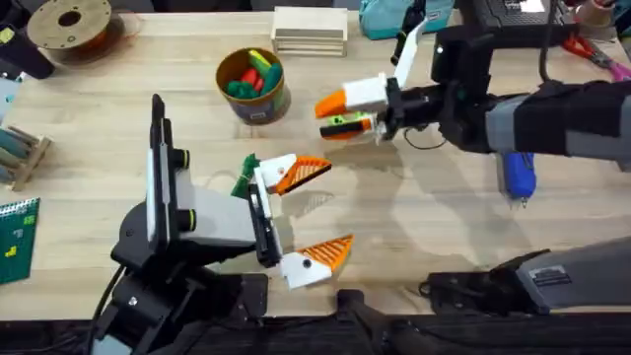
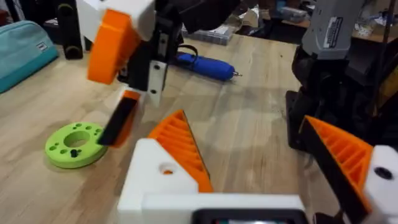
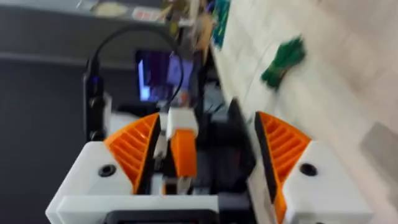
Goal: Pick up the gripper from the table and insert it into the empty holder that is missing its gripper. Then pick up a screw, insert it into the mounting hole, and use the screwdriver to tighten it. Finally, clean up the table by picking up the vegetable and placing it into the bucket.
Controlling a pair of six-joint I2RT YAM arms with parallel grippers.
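Two arms: both reach over a pale wooden table [image 1: 444, 227] with visible grain; cluttered shelves and cables fill the room behind.
Left gripper [image 1: 311, 212]: in the near middle, its white blocky fingers tipped with ribbed orange wedges, spread wide with nothing between them.
Right gripper [image 1: 335, 110]: reaching in from the right toward the far middle, fingers also parted. In its wrist view a small orange piece [image 3: 182, 149] with a white top shows beyond them, a finger of the left gripper; nothing sits between them.
Vegetable [image 1: 245, 176]: dark green and leafy, lying on the table just left of the left gripper's far finger.
Bucket [image 1: 253, 103]: round, ochre-yellow, at the far middle left of the right gripper, with bright toy pieces inside.
Screwdriver [image 1: 520, 173]: chunky blue cylinder with a thin metal bit, lying at the right, partly under the right arm.
Green disc [image 2: 74, 144]: flat, matte, ring-shaped with small holes, on the table below the right gripper.
Spool [image 1: 69, 25]: tan, at the far left corner.
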